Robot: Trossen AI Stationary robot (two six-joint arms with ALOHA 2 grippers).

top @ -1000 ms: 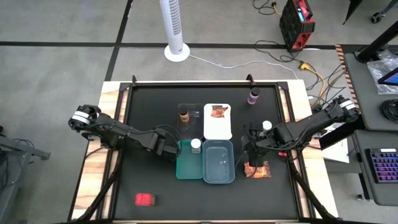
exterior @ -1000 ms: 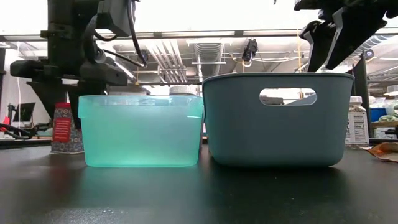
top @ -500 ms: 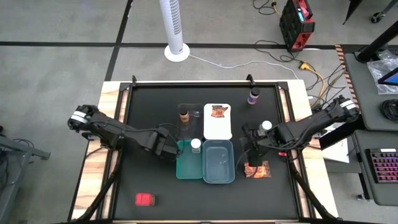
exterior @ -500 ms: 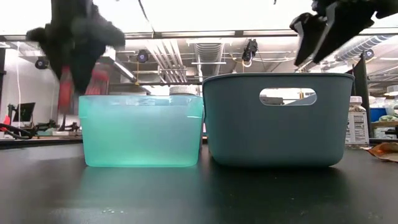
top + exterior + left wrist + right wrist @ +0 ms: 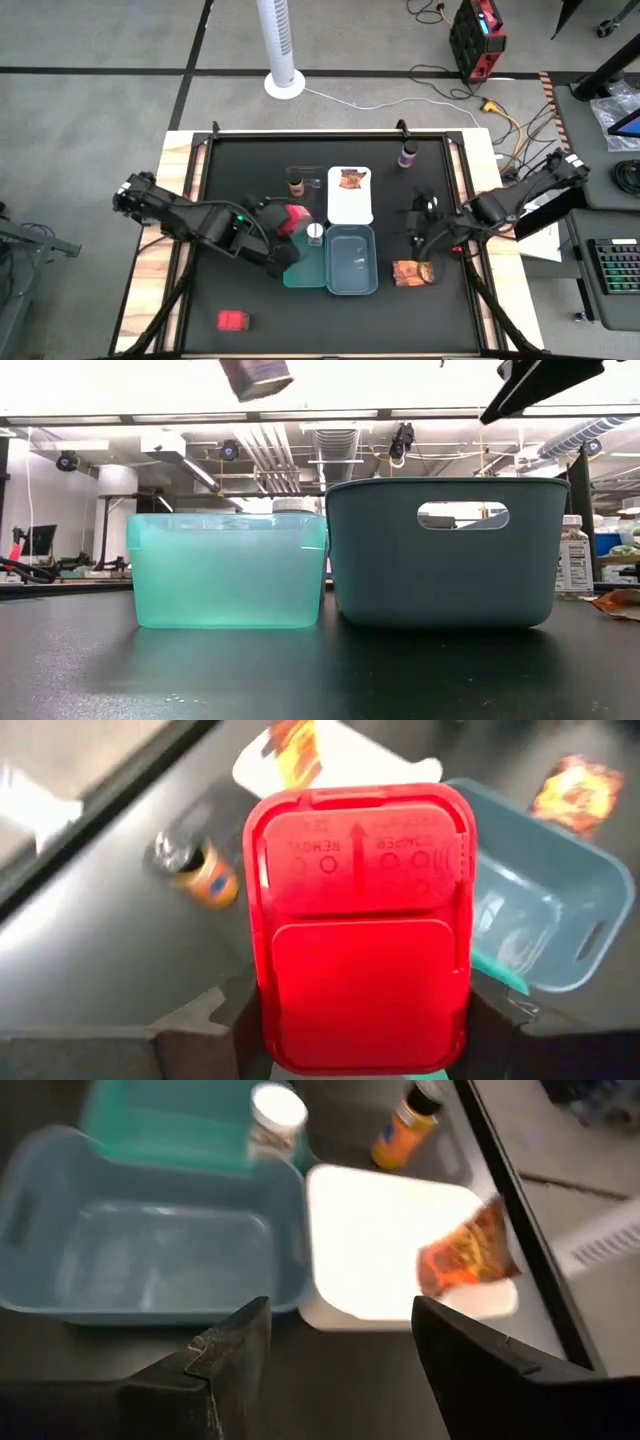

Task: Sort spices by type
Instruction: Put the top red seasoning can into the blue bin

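My left gripper (image 5: 285, 232) is shut on a red box (image 5: 360, 920) and holds it high over the teal tray (image 5: 300, 268). A white-capped jar (image 5: 315, 233) stands in that tray. My right gripper (image 5: 340, 1350) hangs open with nothing between its fingers, right of the grey-blue tray (image 5: 351, 262) and just beyond an orange-red packet (image 5: 412, 272) that lies flat on the table. Another packet (image 5: 351, 180) lies in the white tray (image 5: 350, 208). A dark-capped bottle (image 5: 295, 183) stands in the clear tray. A purple bottle (image 5: 408, 153) stands far back, and a second red box (image 5: 232, 321) lies at the near left. My left gripper pinches the red box between its two fingers (image 5: 205, 1020), one on each of two opposite side walls (image 5: 262, 1010), close under the lid. The red lid faces back toward the wrist. The box is lifted clear and tilted, and its bottom (image 5: 255, 374) points down and away over the teal tray.
The four trays stand close together at the table's middle. A second white-capped jar (image 5: 572, 555) stands right of the grey-blue tray, under my right arm. The nearest strip of the black table (image 5: 330, 330) holds only the red box at its left.
My left gripper has carried the red box up from the table left of the teal tray. It has moved toward the table's right, over that tray, rolling and tipping as it went. My right gripper has drawn back a little toward the table's right edge, and more of the packet shows.
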